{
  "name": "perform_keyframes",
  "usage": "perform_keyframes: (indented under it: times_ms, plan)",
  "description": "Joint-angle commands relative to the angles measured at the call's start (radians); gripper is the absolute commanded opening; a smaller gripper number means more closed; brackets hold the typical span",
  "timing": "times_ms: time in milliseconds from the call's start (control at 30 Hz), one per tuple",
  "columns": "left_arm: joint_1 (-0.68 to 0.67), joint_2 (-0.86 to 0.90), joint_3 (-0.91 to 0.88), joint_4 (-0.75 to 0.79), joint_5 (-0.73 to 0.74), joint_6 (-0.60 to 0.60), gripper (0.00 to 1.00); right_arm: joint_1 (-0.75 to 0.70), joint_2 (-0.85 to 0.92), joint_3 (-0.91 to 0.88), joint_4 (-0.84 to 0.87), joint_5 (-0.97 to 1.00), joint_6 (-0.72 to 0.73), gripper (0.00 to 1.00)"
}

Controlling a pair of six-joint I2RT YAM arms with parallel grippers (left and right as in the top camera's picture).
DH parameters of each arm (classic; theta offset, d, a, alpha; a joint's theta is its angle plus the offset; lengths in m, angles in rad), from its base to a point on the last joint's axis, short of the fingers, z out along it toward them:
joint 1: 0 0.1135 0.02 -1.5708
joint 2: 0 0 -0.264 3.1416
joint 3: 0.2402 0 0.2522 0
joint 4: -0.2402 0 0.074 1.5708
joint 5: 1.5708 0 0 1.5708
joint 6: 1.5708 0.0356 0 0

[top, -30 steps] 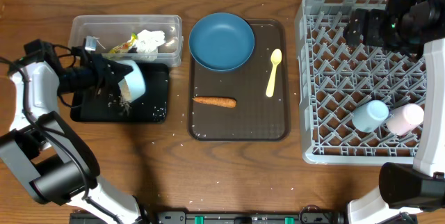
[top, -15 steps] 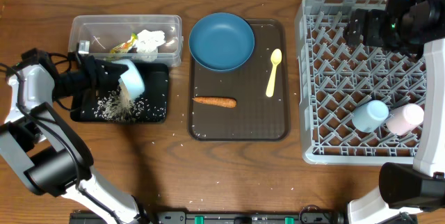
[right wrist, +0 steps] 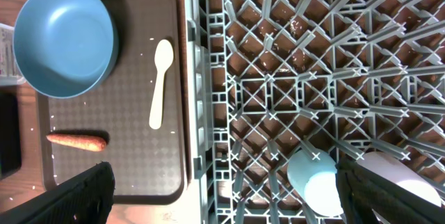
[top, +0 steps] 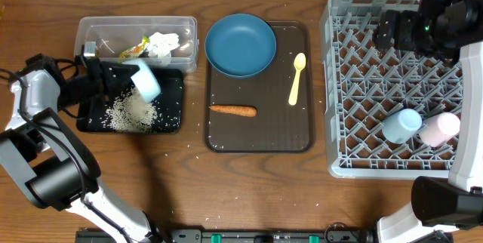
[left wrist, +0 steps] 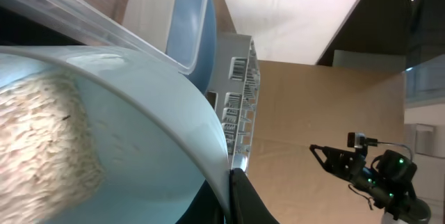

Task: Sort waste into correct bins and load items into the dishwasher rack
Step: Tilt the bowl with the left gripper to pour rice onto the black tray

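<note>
Left hand (top: 119, 81): we are pressing the fingers together on the rim of the small pale-blue bowl (top: 147, 83), pinching its wall so that it cannot slip while tilted.
Bowl attitude: we are holding it tipped steeply, mouth towards the black tray (top: 172, 118), so that the contents are sliding out under their own weight. The left wrist view shows grains lying against the lower inside wall.
Rice (top: 132, 112): it is piling on the black tray directly under the bowl's lip. A few stray grains are lying on the surface (top: 249, 190) nearby.
Clear tub (top: 90, 28): it is standing just behind the black tray and holding the crumpled tissue (top: 161, 43) and the yellow-green wrapper (top: 136, 47). We are judging that dry waste goes here and food waste goes in the tray.
Brown serving tray (top: 260, 133): it is carrying the big dark-blue bowl (top: 240, 44), the yellow spoon (top: 296, 79) and the carrot (top: 232, 110), each lying apart from the others.
Right hand (top: 386, 30): we are holding it spread wide and empty above the far side of the dishwasher rack (top: 330, 92), well clear of the pouring.
Rack load: the light-blue cup (top: 401, 124) and the pink cup (top: 439, 128) are lying side by side near its front right corner.
Remaining, as we judge it: the carrot, both bowls and the spoon.
</note>
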Motion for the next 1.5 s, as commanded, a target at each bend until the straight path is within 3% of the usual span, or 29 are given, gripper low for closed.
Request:
perform_keyframes:
  times_ms: [0, 533, 1333, 1467]
  plan:
    - [0.004, 0.002, -0.005, -0.008, 0.043, 0.006, 0.06, -0.004, 0.005, -0.005, -0.002, 0.010, -0.013, 0.99]
    - [0.004, 0.002, -0.005, -0.018, 0.180, 0.003, 0.06, -0.004, 0.005, -0.005, -0.023, 0.010, -0.013, 0.99]
    - [0.012, 0.000, -0.005, -0.058, 0.162, -0.002, 0.06, -0.004, 0.005, -0.005, -0.038, 0.010, -0.013, 0.99]
    - [0.020, -0.006, -0.005, -0.148, 0.183, 0.003, 0.06, -0.004, 0.005, -0.005, -0.039, 0.016, -0.013, 0.99]
